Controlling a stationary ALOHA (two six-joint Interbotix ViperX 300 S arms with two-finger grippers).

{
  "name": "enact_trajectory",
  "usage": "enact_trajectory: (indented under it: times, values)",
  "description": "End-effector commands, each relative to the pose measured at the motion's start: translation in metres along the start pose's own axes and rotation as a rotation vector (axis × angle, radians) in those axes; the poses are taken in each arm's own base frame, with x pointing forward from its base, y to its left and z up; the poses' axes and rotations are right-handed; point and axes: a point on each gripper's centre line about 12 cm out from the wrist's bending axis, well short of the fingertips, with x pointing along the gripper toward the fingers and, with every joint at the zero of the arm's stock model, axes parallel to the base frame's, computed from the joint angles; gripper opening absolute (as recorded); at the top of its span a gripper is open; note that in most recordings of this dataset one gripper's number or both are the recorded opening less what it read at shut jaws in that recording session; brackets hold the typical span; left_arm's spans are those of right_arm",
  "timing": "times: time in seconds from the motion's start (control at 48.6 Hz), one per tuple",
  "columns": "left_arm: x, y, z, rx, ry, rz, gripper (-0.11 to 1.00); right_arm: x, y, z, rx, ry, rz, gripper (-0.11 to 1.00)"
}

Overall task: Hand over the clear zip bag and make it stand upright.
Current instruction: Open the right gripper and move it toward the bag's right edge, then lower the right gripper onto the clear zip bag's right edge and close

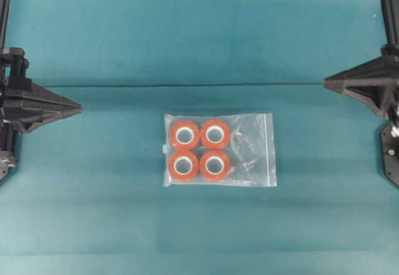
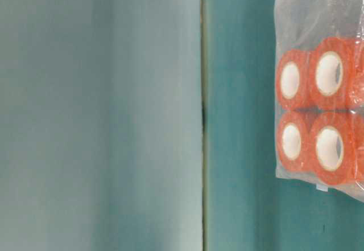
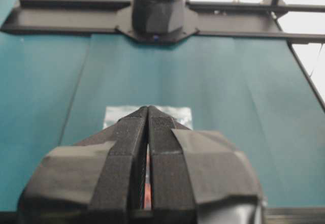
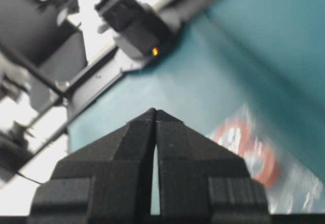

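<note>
Left gripper [image 1: 78,107] and right gripper [image 1: 326,82]: both pinched shut, holding nothing. Teal bench [image 1: 199,44], one crease across. Clear zip bag [image 1: 249,150] flat, long side left-right, zip strip at right.

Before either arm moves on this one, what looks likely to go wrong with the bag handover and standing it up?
1. The clear zip bag lies flat on the teal cloth, so closed fingers may slide over the slick film or snag the cloth.
2. The four tape rolls crowd the end away from the zip strip; lifted by the empty end, they may shift and swing.
3. That uneven weight may topple it when stood up.
</note>
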Motion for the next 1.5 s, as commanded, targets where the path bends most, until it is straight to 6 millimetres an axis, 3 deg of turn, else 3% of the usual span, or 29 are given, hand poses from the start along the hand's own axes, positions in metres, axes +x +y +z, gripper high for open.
enact_trajectory:
  times: [0.0,0.206,0.515,0.597,0.803,0.906,1.029,1.235,1.482]
  values:
    - [0.002,0.0,0.01,0.003,-0.023,0.0,-0.01,0.006,-0.019,-0.005,0.209,0.027,-0.094,0.0]
    - [0.002,0.0,0.009,0.003,-0.017,0.001,-0.01,0.01,-0.06,-0.042,0.431,0.13,-0.264,0.0]
    - [0.003,0.001,0.009,-0.009,-0.014,0.006,-0.01,0.021,-0.076,-0.074,0.439,0.203,-0.31,0.04]
    - [0.004,0.003,0.007,-0.026,-0.006,0.012,-0.01,0.026,-0.079,-0.084,0.462,0.222,-0.329,0.17]
    - [0.006,0.005,0.003,-0.056,0.008,0.021,-0.01,0.042,-0.087,-0.101,0.508,0.229,-0.381,0.73]
    - [0.007,0.007,0.001,-0.063,0.022,0.033,-0.01,0.05,-0.093,-0.105,0.51,0.197,-0.387,0.92]
    - [0.008,0.01,-0.002,-0.065,0.038,0.049,-0.01,0.058,-0.098,-0.113,0.533,0.169,-0.393,0.92]
    - [0.008,0.015,-0.006,-0.068,0.072,0.073,-0.01,0.069,-0.104,-0.143,0.563,0.192,-0.425,0.92]
    - [0.008,0.016,-0.007,-0.068,0.075,0.075,-0.01,0.09,-0.101,-0.153,0.59,0.155,-0.398,0.92]
